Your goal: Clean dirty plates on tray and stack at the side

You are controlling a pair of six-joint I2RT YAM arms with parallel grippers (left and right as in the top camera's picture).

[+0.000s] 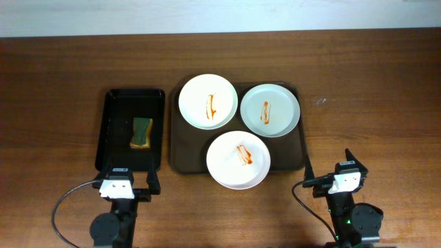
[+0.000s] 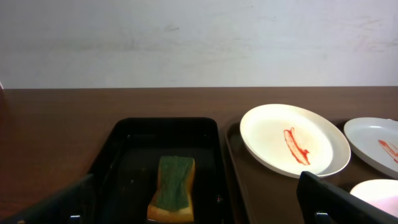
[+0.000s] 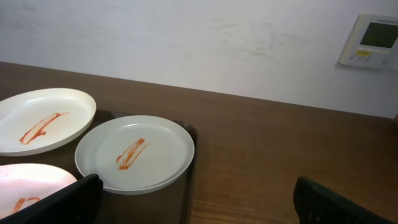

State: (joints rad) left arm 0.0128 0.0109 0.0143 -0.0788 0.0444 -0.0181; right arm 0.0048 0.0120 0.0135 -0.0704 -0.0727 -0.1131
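Observation:
Three dirty plates lie on the dark brown tray, each with an orange-red smear: a white one at the back left, a pale blue-grey one at the back right, a white one at the front. The left wrist view shows the back left plate and the tray. The right wrist view shows the blue-grey plate and the back left plate. My left gripper is open and empty, near the table's front edge, in front of the black tray. My right gripper is open and empty, right of the brown tray.
A smaller black tray left of the brown tray holds a yellow sponge with a green top, also in the left wrist view. A wall stands behind the table, with a control panel at the right.

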